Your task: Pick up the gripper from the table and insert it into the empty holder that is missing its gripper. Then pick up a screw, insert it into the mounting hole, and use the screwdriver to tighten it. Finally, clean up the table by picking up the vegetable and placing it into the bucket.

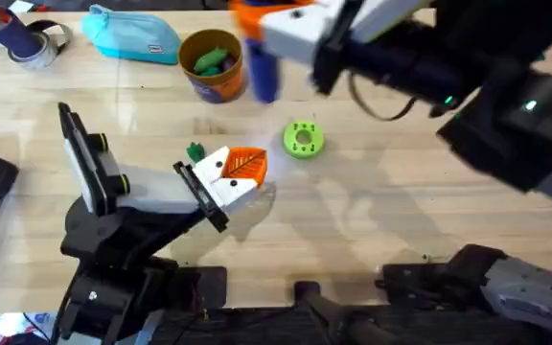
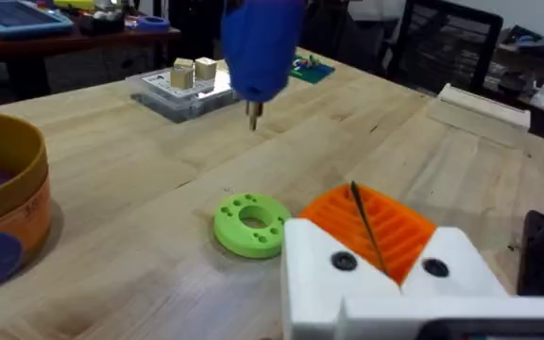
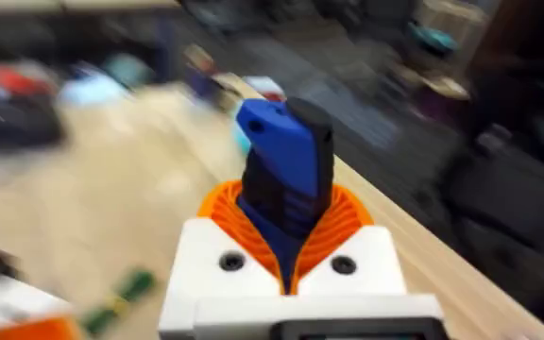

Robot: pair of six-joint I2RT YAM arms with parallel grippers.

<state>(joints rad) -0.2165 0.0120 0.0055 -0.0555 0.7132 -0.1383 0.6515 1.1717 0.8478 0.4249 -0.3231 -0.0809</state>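
The right gripper (image 3: 286, 255) is clamping the blue screwdriver (image 1: 264, 69) above the table beside the bucket (image 1: 212, 63), which is holding the vegetable (image 1: 209, 60), while the left gripper's (image 2: 376, 247) fingers are pressing together near the green disc (image 2: 251, 224).

This is a robotics lab or workshop: a pale wooden table (image 1: 372, 220) carries a black jointed stand (image 1: 113, 240), a tape roll (image 1: 41, 48) and a clear parts tray (image 2: 182, 90), with black office chairs (image 2: 442, 47) and cluttered benches (image 2: 26, 24) behind.
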